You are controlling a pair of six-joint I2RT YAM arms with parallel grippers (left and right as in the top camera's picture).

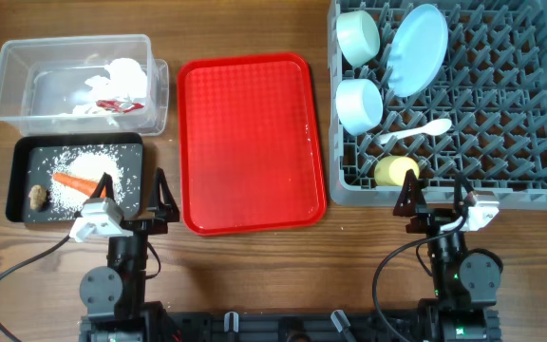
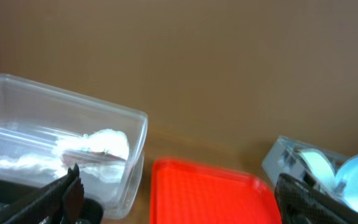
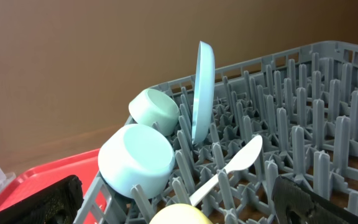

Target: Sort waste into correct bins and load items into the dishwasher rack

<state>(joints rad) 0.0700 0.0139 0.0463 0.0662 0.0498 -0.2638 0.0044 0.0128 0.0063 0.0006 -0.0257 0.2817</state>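
two end effectors released: left [image 1: 131,185], right [image 1: 435,187]; carrot [image 1: 76,181], maybe atop rice [image 1: 91,162], overhead only.

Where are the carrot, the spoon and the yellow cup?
carrot [image 1: 74,180]: overhead view, middle of its orange body.
spoon [image 1: 414,134]: overhead view, middle of its white handle.
yellow cup [image 1: 396,171]: overhead view, its rounded side.

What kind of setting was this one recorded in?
Probably a lab tabletop staged as a dish-clearing station: a bare wooden table, a grey-blue pegged plastic dishwasher rack, and a flat red plastic serving tray.
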